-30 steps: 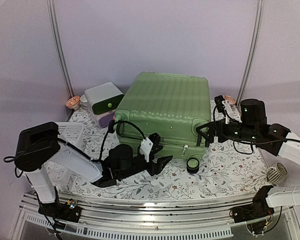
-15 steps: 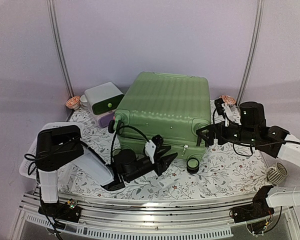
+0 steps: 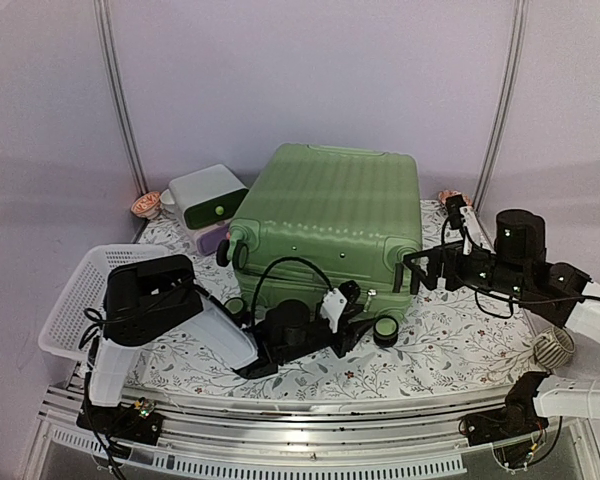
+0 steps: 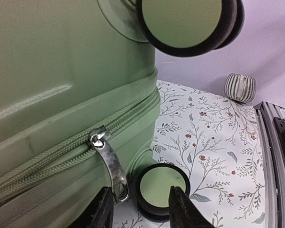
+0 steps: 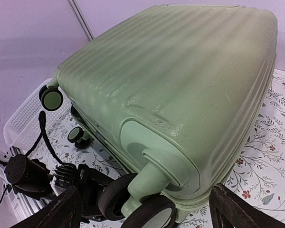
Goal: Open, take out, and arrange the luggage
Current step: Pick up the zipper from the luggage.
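Light-green ribbed luggage [image 3: 330, 220] — zipped, lying flat

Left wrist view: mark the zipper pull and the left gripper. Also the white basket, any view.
zipper pull [image 4: 110, 165], left wrist view, middle of the metal tab.
left gripper [image 4: 140, 194], left wrist view, gap between fingertips.
white basket [image 3: 72, 300], top external view, left wall.

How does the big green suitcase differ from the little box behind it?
The suitcase is far bigger than the box. The suitcase is light green and ribbed; the box is smooth white with a green drawer front. The suitcase has wheels; the box shows none. Both look closed.
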Robot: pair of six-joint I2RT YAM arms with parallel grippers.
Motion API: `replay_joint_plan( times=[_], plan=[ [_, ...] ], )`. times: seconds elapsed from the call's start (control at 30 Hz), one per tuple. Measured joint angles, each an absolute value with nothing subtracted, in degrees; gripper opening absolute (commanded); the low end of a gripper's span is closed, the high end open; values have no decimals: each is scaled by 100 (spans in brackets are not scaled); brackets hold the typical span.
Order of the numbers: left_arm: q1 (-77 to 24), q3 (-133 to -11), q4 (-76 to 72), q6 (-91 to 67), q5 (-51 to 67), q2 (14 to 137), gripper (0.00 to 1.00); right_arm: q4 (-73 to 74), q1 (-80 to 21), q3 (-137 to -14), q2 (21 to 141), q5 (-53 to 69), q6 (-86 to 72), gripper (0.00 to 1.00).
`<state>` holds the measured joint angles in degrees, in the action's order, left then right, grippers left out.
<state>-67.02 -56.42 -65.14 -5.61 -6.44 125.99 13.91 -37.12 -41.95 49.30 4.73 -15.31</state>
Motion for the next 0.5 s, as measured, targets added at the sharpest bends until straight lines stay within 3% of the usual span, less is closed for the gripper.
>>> replay_joint_plan(
  times=[0.5],
  plan=[
    [-6696,-5754,-6248,-714,-701,12608,37,1361,-3712,-4145,4740,285,-1544,95]
  ],
)
